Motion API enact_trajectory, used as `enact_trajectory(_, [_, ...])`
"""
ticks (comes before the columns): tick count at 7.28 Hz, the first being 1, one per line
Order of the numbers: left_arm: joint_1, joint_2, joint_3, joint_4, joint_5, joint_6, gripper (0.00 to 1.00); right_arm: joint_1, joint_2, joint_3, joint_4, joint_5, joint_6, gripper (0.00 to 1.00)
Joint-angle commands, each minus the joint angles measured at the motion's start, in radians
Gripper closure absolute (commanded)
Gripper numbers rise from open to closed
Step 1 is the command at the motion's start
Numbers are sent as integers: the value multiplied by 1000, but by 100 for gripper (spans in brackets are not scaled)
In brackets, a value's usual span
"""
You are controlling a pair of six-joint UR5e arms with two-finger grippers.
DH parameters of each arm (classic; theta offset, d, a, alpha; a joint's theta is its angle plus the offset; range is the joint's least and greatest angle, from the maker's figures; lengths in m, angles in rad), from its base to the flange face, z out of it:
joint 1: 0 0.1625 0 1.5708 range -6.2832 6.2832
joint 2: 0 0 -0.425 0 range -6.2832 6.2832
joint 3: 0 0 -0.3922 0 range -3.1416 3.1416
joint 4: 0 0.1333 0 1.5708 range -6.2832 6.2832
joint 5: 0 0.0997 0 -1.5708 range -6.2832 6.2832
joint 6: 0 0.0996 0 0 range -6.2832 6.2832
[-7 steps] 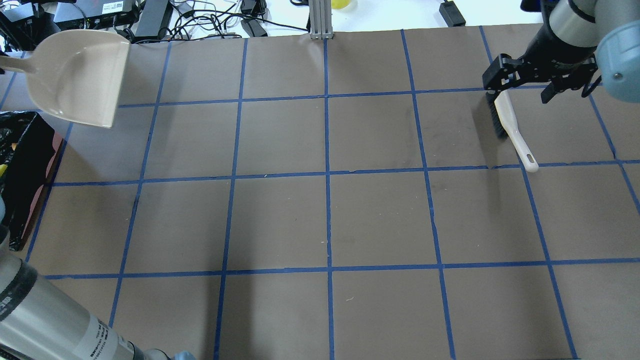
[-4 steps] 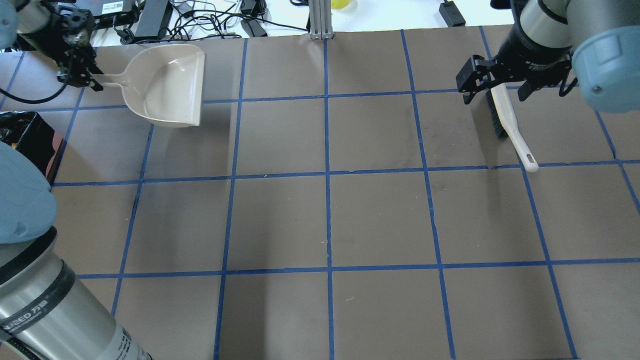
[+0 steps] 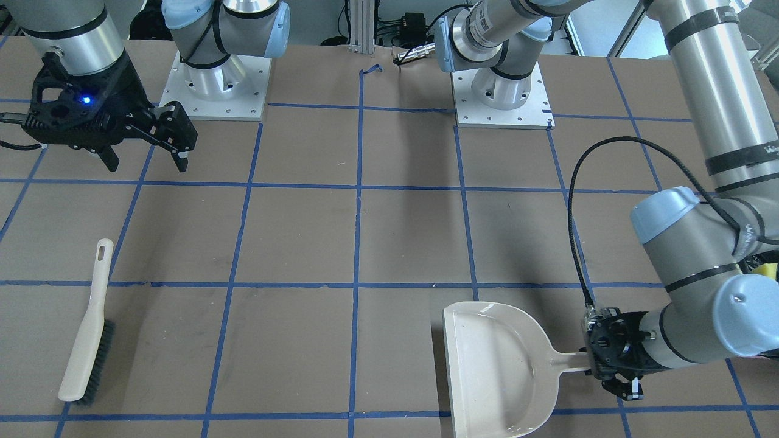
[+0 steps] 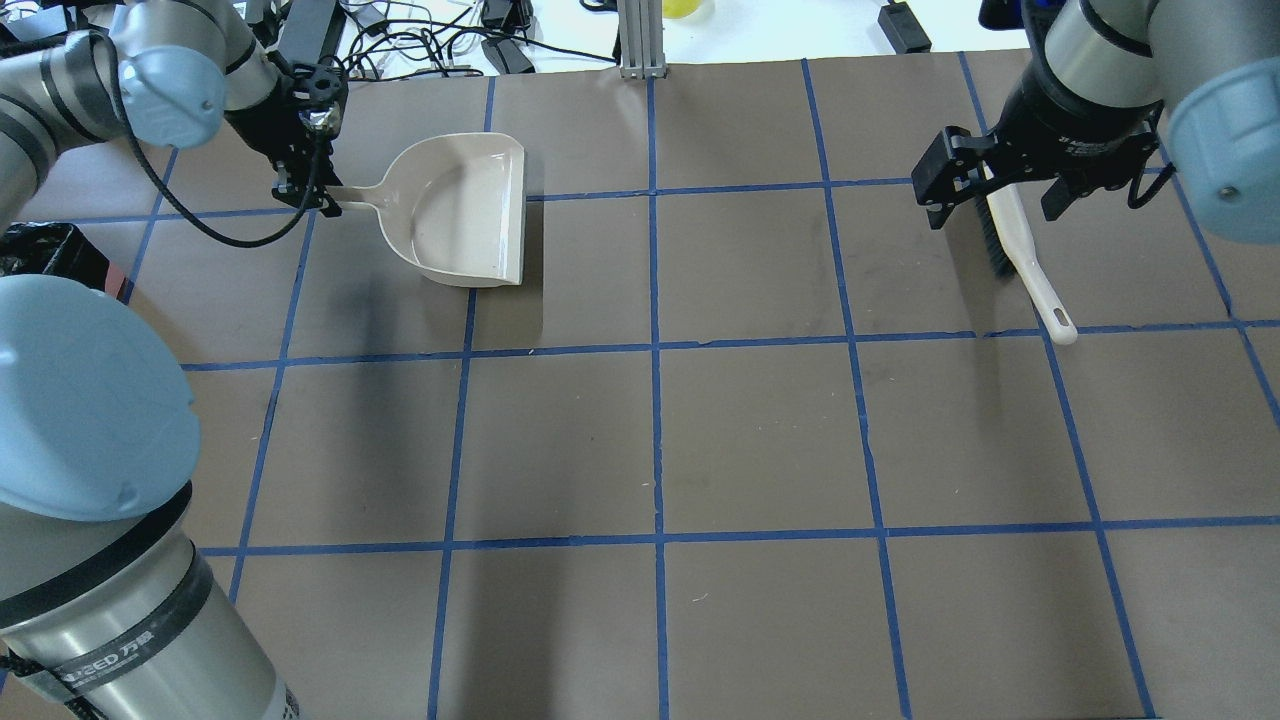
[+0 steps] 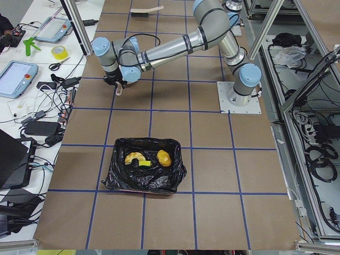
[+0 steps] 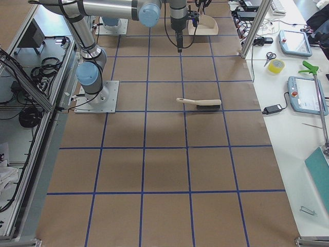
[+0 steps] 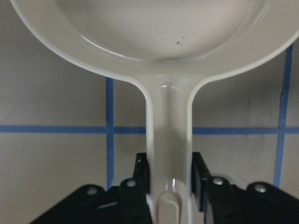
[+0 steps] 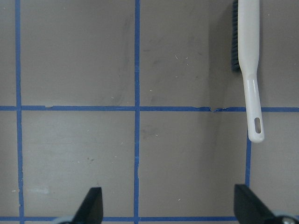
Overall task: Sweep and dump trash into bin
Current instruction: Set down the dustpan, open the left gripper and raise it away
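Since half a second ago the dustpan (image 4: 465, 215) has travelled right along the top of the overhead frame, away from the upper-left corner. The left hand (image 4: 322, 198) has come with it, closed on the end of the handle. At upper right the right hand (image 4: 995, 208) hangs spread wide with nothing in it, not touching the brush (image 4: 1038, 295) that lies on the desk (image 4: 760, 440).

Front-facing view: the dustpan is at lower centre-right, its handle pointing right into the left hand. The right hand is at upper left, the brush at lower left.

Left side view: the bin (image 5: 114, 179) stands in the lower middle of the frame, and the trash (image 5: 163, 158), yellow and amber pieces, lies inside it.

Left wrist view: the left hand clamps the handle from both sides.

Right wrist view: the right hand's tips sit far apart at the bottom edge, with the brush at upper right.
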Motion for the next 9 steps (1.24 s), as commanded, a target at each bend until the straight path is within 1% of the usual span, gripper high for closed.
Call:
enact_trajectory(1, [-10, 22, -87, 73, 5, -4, 100, 11, -6, 2, 9, 12, 0, 0])
enact_trajectory(4, [-11, 24, -90, 66, 5, -7, 100, 39, -16, 2, 10, 12, 0, 0])
enact_trajectory(5, [-11, 22, -90, 66, 5, -7, 36, 39, -14, 2, 10, 12, 0, 0])
enact_trajectory(6, [-13, 22, -87, 66, 6, -7, 0, 39, -14, 2, 10, 7, 0, 0])
enact_trajectory(7, [-14, 27, -76, 68, 38, -14, 0, 39, -14, 2, 10, 1, 0, 0])
enact_trajectory(8, [-19, 45, -53, 65, 43, -31, 0, 39, -22, 4, 9, -4, 0, 0])
enact_trajectory(9, [-37, 68, -24, -17, 25, -92, 0, 39, -23, 2, 3, 10, 0, 0])
